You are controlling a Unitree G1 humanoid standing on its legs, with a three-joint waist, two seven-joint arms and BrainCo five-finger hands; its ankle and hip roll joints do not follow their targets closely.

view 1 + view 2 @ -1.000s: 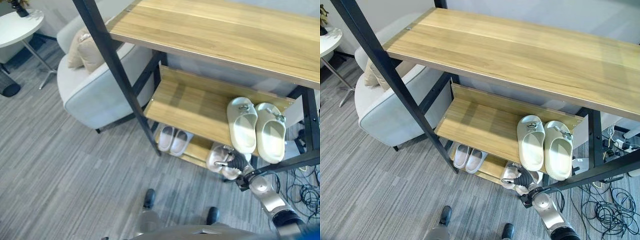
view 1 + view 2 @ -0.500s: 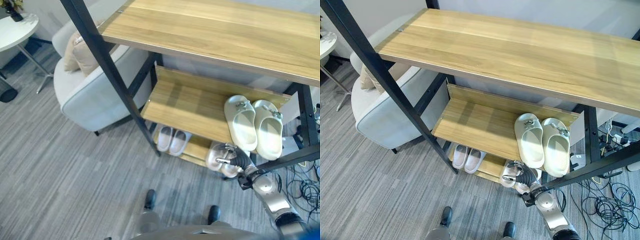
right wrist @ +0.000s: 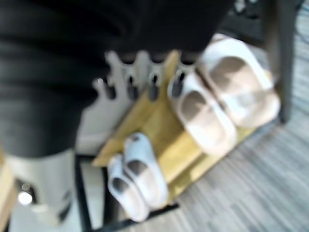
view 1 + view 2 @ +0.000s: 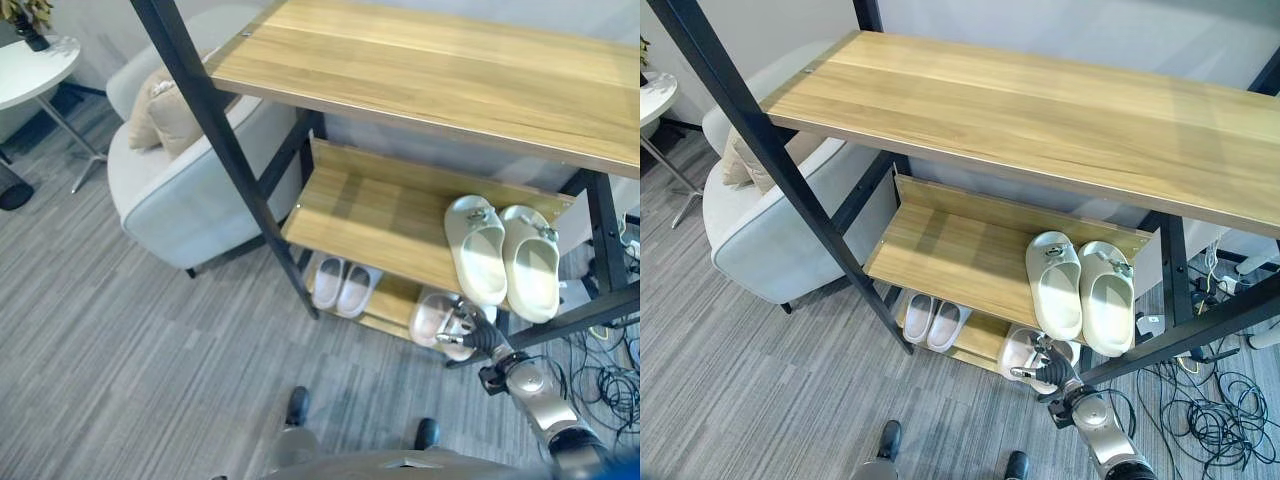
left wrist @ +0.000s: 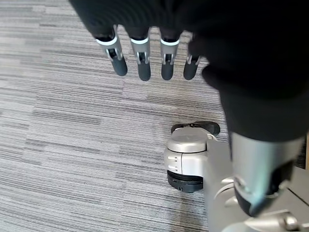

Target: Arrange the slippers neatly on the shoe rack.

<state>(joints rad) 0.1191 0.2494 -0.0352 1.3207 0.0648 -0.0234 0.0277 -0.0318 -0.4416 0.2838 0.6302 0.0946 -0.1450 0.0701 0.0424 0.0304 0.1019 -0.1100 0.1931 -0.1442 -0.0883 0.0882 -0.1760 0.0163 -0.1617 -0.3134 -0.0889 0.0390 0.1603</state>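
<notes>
A pinkish-beige pair of slippers (image 4: 432, 315) lies side by side at the right end of the shoe rack's bottom shelf (image 4: 392, 298). My right hand (image 4: 478, 338) hovers at the pair's front edge, open. In the right wrist view its straight fingers (image 3: 130, 79) point at the pair (image 3: 212, 106) without holding it. A small white pair (image 4: 340, 283) sits at the left of the same shelf. A cream pair (image 4: 500, 250) rests on the middle shelf (image 4: 370, 215) at the right. My left hand (image 5: 143, 63) hangs open over the carpet.
The rack's slanted black post (image 4: 230, 160) stands at the front left and another black bar (image 4: 580, 315) crosses beside my right hand. A wide wooden top shelf (image 4: 450, 70) overhangs the rack. A grey armchair (image 4: 190, 190) and a round white table (image 4: 35, 60) stand to the left.
My right hand has drawn back a little from the beige slippers toward the front of the rack. The whole picture has shifted slightly; the slippers lie as before.
</notes>
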